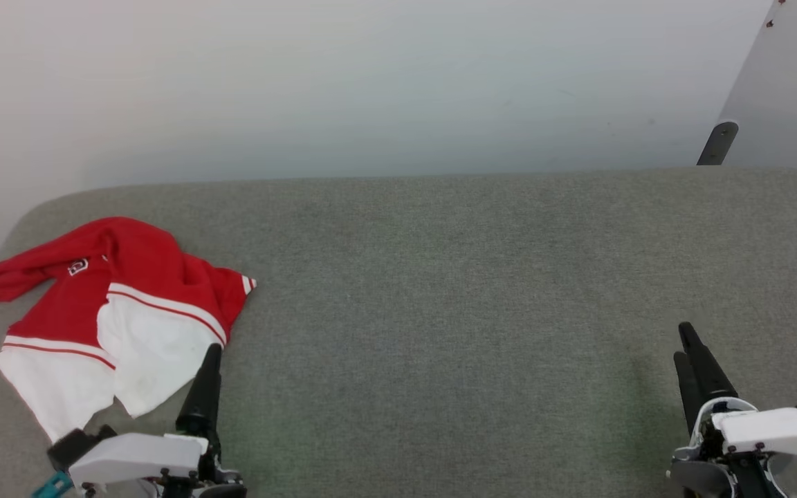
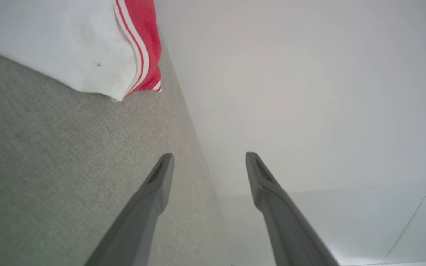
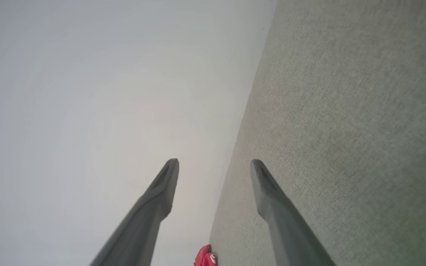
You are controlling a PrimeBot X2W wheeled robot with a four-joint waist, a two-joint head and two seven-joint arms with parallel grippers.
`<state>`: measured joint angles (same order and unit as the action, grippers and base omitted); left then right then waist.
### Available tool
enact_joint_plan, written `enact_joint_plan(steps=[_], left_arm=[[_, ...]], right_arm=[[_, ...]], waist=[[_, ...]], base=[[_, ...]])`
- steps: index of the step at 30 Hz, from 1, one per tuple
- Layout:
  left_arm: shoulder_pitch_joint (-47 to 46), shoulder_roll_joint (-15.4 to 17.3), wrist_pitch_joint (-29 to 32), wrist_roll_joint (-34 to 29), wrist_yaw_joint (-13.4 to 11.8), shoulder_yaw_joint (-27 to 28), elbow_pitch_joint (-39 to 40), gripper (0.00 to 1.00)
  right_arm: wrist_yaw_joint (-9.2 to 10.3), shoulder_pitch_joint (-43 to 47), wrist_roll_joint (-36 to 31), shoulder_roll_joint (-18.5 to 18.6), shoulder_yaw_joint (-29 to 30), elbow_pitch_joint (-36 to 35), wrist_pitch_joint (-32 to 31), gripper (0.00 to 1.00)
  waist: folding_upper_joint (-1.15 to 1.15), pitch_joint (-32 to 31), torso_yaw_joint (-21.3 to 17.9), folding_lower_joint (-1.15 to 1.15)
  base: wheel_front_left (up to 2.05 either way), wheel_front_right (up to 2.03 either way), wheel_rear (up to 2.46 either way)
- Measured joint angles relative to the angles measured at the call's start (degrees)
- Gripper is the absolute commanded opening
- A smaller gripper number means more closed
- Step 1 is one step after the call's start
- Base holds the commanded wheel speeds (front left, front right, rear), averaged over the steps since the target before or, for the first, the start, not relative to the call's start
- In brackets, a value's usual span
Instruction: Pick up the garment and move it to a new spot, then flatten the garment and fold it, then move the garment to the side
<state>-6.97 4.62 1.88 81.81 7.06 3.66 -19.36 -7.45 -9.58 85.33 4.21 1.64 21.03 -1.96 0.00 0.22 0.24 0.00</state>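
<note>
Grey woven pad (image 1: 440, 277) with rounded corners, pushed up against a plain white wall (image 1: 371, 83); a pale slanted panel (image 1: 796, 90) with a dark bracket (image 1: 717, 142) sits at the far right. The garment (image 1: 115, 311), red and white, lies crumpled at the pad's left end near the corner. The left gripper (image 2: 207, 159) is spread and empty just beside its white hem, and the right gripper (image 3: 215, 164), also spread and empty, is over bare pad, well apart from it.
</note>
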Motion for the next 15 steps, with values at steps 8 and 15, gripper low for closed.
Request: enact_joint_plan(steps=[8, 15], left_arm=[[-0.7, 0.6, -1.9, -10.2, -0.5, -0.8, 0.4, 1.0], [-1.0, 1.0, -3.5, -19.4, -0.8, -1.9, 0.9, 1.0]], right_arm=[[0.0, -1.9, -9.9, 1.2, -1.7, 0.3, 2.0, 1.0], [0.0, -3.0, -17.6, 1.1, -2.3, 1.4, 3.5, 1.0]], waist=[[0.0, 0.0, 0.1, 0.0], [0.0, 0.0, 0.2, 0.0]], base=[[0.0, 0.0, 0.0], [0.0, 0.0, 0.0]])
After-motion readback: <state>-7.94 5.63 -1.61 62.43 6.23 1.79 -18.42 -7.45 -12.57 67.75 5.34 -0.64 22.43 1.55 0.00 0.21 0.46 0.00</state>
